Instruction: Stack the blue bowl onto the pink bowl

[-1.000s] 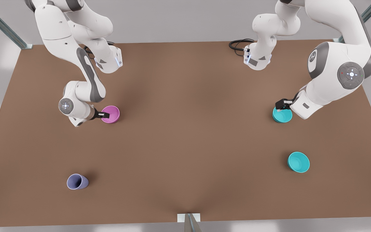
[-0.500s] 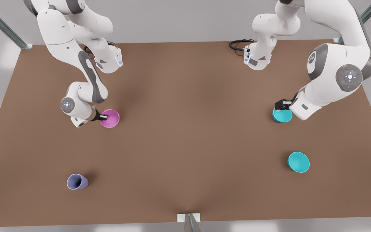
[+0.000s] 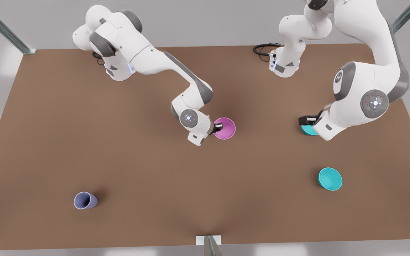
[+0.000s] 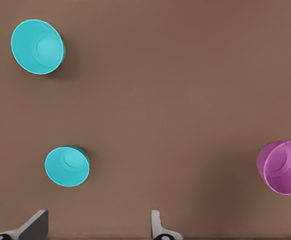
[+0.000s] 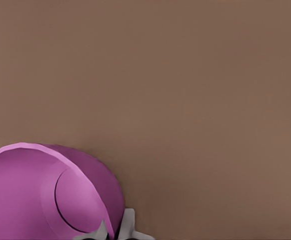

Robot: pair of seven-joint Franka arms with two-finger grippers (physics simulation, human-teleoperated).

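Front view: blue bowl (image 3: 307, 131) mostly covered by left arm's wrist, just a rim sliver shows. Can't tell if left gripper (image 3: 305, 121) touches it. Left wrist view: its fingers (image 4: 35, 225) are cut by the pic's edge, spread wide. Pink bowl (image 4: 284, 167) clipped at the edge. Right wrist view: right gripper (image 5: 116, 229) shows as tips only, astride the bowl's wall; part of the bowl is cut off.

You see a matt brown table (image 3: 155, 160); the pink bowl (image 3: 225, 128) and blue bowl (image 3: 308, 130) look smooth, plain plastic.
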